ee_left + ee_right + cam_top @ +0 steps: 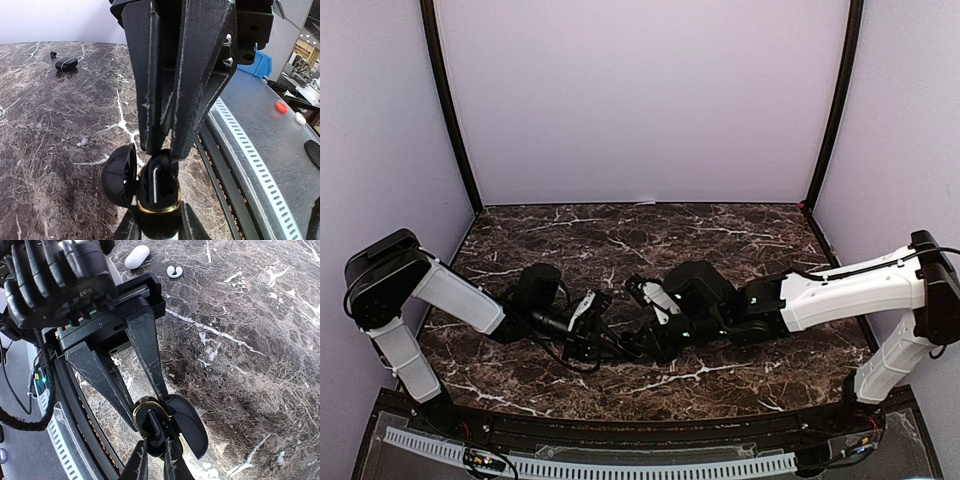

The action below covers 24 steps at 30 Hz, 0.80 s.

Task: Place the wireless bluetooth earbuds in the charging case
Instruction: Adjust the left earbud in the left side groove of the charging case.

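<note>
Earbud, black (152, 426), sat low in the centre of the right wrist view, at the mouth of the open charging case (157, 207). The table (720, 240) was dark brown marble shot with white veins. Pale lilac walls (640, 100) closed it in, with black posts (450, 110) at the back corners. In the left wrist view a metal bench (260, 150) ran down the right side of the frame. The earbud was glossy and slim. The case around it was black and rounded, with a gold rim, its lid (120, 175) swung open to the left. The left gripper (162, 150) rose from the bottom of its frame with fingers clamped on the case. The right gripper (159, 442) rose from the bottom edge, its fingers drawn close and pinching the earbud. A white case (136, 256) and a white earbud (174, 271) lay near each other on the marble at the top of the right wrist view. Another black case (66, 63), with a small black earbud (53, 54) just beside it, lay at the upper left of the left wrist view.
</note>
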{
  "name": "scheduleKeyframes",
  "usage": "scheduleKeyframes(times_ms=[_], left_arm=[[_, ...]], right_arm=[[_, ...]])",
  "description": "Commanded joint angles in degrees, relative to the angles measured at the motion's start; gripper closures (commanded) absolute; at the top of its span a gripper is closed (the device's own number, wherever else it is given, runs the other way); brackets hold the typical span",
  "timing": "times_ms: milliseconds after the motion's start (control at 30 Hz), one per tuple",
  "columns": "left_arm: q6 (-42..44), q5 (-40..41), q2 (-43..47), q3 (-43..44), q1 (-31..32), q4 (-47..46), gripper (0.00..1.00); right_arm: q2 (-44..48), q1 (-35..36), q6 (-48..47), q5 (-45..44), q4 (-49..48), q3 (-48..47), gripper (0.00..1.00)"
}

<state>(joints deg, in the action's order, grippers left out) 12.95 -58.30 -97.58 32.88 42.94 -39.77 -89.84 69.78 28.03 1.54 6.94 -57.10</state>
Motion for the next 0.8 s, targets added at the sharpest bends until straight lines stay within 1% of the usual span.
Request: scheduleKeyframes(times_ms=[0,400,767], left_arm=[[1.0,-1.0,1.5,-0.2,0.0,0.0,1.0],[1.3,-0.9,1.3,-0.1,0.0,0.5,1.0],[2.5,-0.2,0.7,0.9,0.7,2.9,1.0]], right_arm=[[-0.9,0.5,-0.8,-0.8,-0.1,-2.0,0.89],[-1.1,0.5,-1.6,-0.8,0.5,-2.9,0.89],[-1.4,0.5,-2.1,-0.9,1.2,-3.9,0.89]])
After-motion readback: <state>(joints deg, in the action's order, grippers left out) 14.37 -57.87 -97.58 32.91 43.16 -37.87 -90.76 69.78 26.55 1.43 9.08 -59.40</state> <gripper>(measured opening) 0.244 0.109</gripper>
